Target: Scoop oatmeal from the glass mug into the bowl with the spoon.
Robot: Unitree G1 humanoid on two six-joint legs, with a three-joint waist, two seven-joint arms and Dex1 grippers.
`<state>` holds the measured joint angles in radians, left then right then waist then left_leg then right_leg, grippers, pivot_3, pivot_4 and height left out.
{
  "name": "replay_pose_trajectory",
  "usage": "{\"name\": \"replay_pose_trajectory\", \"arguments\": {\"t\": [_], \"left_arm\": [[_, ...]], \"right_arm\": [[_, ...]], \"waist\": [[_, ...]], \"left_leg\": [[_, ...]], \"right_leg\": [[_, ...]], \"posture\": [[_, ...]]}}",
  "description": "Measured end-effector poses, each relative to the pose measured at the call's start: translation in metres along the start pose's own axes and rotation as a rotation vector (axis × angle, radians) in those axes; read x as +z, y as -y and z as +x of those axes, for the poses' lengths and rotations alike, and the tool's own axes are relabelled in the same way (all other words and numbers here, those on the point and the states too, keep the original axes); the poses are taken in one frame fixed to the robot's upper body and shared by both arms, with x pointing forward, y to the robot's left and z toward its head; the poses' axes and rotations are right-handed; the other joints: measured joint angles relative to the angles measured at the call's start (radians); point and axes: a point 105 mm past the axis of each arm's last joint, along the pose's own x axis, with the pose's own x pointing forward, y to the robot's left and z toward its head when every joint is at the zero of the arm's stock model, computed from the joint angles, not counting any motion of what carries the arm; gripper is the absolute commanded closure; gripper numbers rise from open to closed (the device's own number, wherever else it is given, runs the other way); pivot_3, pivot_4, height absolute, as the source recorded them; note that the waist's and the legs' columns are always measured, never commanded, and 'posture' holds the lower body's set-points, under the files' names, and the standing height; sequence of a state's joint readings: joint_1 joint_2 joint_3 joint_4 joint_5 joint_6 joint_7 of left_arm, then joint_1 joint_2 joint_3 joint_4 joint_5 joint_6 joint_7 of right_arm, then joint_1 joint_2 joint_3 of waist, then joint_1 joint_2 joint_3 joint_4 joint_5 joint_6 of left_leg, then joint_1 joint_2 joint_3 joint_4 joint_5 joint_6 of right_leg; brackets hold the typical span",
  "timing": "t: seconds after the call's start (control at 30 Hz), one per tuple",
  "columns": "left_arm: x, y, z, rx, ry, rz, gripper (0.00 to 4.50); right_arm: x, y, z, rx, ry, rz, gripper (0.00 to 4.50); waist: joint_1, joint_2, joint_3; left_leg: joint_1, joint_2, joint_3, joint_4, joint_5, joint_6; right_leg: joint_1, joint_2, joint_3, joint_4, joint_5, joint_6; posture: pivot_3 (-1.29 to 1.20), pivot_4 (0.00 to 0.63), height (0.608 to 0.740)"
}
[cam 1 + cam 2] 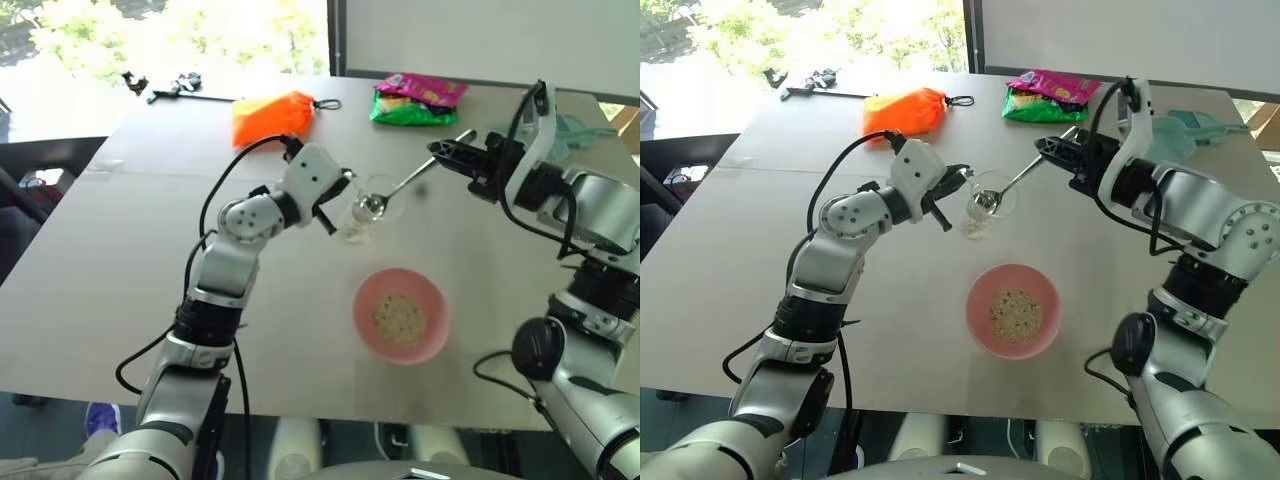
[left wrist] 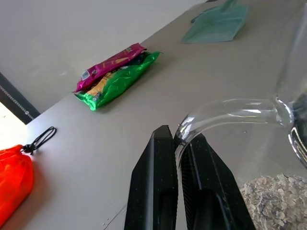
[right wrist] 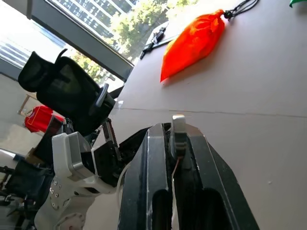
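Holding the middle of the scene, the glass mug [image 1: 985, 205] is a small clear cup with a curved glass handle, tipped over toward the robot's right and held above the table [image 1: 760, 290] by that handle. A little heap of pale, grainy oatmeal [image 1: 977, 228] lies in its lower side, and the left wrist view shows the same flakes [image 2: 276, 196] through the clear wall. The left gripper [image 2: 178, 139] has its two black fingers pinched together on the glass handle. The spoon [image 1: 1008, 187] is slim and shiny silver; its small oval bowl sits at the mug's mouth, and the long thin handle runs up and back to the right gripper [image 1: 1048, 146], whose fingers are clamped tight on the handle's end, as the right wrist view also shows [image 3: 178, 139]. Just in front of the mug, nearer the robot, the bowl [image 1: 1012, 310] stands on the table: round, smooth and pink, with a flat patch of beige oatmeal in its bottom. Farther back on the table lie an orange drawstring pouch [image 1: 903, 110] and a green and pink snack packet [image 1: 1050, 96]. A teal dustpan [image 1: 1205, 125] lies at the far right edge.
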<state>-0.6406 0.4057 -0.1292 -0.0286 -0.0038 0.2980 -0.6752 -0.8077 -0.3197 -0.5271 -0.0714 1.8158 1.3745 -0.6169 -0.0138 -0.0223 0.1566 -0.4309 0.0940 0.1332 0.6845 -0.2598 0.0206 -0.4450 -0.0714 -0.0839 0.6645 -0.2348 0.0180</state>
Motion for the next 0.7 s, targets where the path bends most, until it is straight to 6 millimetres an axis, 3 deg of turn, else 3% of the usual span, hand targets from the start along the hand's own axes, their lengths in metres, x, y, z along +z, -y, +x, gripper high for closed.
{"name": "replay_pose_trajectory", "arguments": {"t": [0.37,0.7], "left_arm": [[-0.014,0.000,-0.009,-0.020,-0.053,0.008,4.48],[-0.020,0.002,-0.014,-0.036,-0.076,0.008,4.48]], "right_arm": [[0.003,-0.010,-0.003,-0.011,0.074,0.044,4.50],[0.002,-0.008,-0.013,0.000,0.096,0.033,4.50]], "waist": [[0.005,0.000,0.000],[0.004,0.000,0.000]], "left_leg": [[0.000,0.000,-0.001,0.001,0.000,0.000],[0.000,0.000,-0.001,0.000,0.000,0.000]], "right_leg": [[0.000,0.000,0.001,0.000,0.000,0.000],[0.000,0.000,0.001,0.000,0.000,0.000]], "posture": [[0.00,0.150,0.740],[0.00,0.150,0.740]]}}
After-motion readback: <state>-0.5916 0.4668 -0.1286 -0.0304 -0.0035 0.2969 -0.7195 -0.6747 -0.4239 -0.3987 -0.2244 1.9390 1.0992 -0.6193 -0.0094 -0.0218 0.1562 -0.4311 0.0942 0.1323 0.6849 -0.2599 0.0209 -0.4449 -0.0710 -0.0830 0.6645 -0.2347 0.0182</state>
